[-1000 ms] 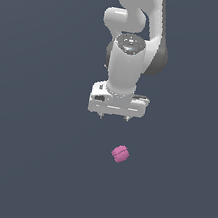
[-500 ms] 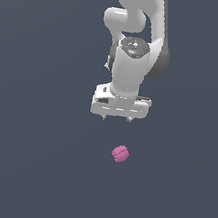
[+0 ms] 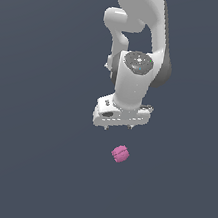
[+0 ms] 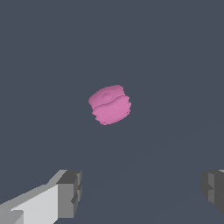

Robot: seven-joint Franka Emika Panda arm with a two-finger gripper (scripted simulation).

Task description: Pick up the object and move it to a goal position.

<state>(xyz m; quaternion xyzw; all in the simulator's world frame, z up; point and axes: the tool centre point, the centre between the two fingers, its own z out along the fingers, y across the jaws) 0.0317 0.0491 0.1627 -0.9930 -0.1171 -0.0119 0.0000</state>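
Setting: a flat, uniform dark slate-grey ground (image 3: pixel 19 166) filled both views, with no visible edges, markings or other furnishings.

Item 1, arm: a white Franka arm (image 3: pixel 142 15) entered from the upper edge of the exterior view and hung downward, its rounded wrist housing (image 3: pixel 134 80) directly above the hand.

Item 2, gripper (image 3: pixel 118 127): white body, wide and flat, facing down. In the exterior view only the short dark tips showed beneath the body. In the wrist view its two fingers (image 4: pixel 70 193) appeared as grey pads set far apart at opposite sides of the picture, with bare ground between them; the jaws stood spread wide and held nothing.

Item 3, the object (image 3: pixel 120 154): a small pink-magenta rounded lump, barrel-like, with a faint ridge around its middle and a slightly dished top. It lay on the ground, below the gripper in the exterior view and a little toward that view's right of the gripper's centre. A clear gap separated it from the fingertips; no contact. In the wrist view the object (image 4: pixel 110 104) sat ahead of the fingers, apart from both and nearer the lighter, white-backed finger than the other.

Condition: object unheld, resting alone on the ground near the gripper.
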